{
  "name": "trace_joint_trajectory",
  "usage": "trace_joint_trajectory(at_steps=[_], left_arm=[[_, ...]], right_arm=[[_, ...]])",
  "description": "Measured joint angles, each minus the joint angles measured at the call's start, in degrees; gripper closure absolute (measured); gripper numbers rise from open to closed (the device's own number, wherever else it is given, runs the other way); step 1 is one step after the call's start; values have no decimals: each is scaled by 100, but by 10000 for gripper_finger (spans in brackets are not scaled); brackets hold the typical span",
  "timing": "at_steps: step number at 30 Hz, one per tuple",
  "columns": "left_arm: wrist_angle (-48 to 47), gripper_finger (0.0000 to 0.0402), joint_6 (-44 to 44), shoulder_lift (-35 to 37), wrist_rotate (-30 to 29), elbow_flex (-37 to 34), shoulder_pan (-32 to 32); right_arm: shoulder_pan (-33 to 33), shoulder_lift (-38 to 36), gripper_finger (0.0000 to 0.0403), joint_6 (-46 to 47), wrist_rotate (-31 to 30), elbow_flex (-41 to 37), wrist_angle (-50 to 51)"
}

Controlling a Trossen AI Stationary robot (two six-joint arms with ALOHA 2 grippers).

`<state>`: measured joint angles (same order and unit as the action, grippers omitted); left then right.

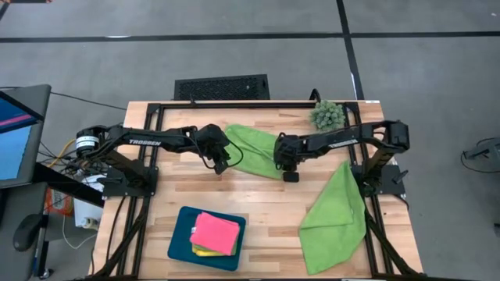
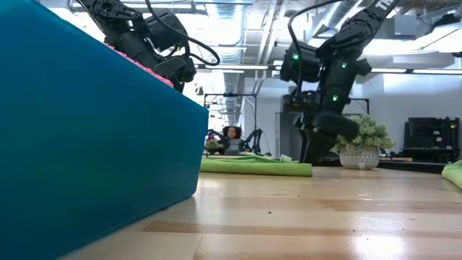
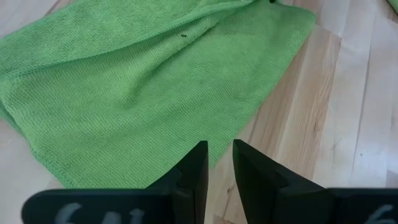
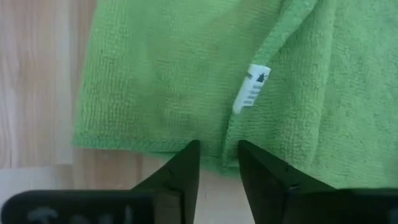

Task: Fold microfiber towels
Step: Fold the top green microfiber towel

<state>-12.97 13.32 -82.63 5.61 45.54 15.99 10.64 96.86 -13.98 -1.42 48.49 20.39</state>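
1. We see the green towel (image 1: 256,148) lying flat at the far-middle of the table (image 1: 266,207), partly folded over, w/ a white tag (image 4: 252,88) showing on it.
2. Left gripper (image 1: 222,165) sits just off the towel's left edge; fingers (image 3: 194,177) nearly together, narrow gap, holding nothing.
3. Right gripper (image 1: 290,173) is at the towel's right edge; fingers (image 4: 183,171) parted a bit, cloth hem between and just past the tips. We judge it's not gripped, but can't be sure.
4. Handling, our guess: cloth is light, limp, grippy, not fragile. It'll sag and drag, so pinch at corners or along the hem, both sides at once, and lift enough to clear the table.
5. A second green towel (image 1: 334,220) lies crumpled near the right table edge.
6. Pink towel (image 1: 216,232) is stacked on a yellow one in the teal tray (image 1: 178,234), front-left.
7. Room: bare wood between tray and working towel is open for laying a fold. Plant (image 1: 328,115) sits near the far-right corner, close to the right arm, so watch it.
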Motion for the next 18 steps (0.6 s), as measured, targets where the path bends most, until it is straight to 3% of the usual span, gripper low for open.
trace_joint_trajectory(at_steps=[4, 12, 15, 18], left_arm=[[2, 336, 0, 0, -7, 0, 0], [0, 336, 0, 0, -37, 0, 0], [0, 336, 2, 0, -42, 0, -1], [0, 336, 128, 0, -44, 0, 0]], right_arm=[[14, 76, 291, 44, 3, 15, -10], [-3, 20, 392, 44, -19, 11, 53], [-3, 17, 390, 44, -16, 11, 64], [-3, 17, 361, 44, -14, 11, 84]])
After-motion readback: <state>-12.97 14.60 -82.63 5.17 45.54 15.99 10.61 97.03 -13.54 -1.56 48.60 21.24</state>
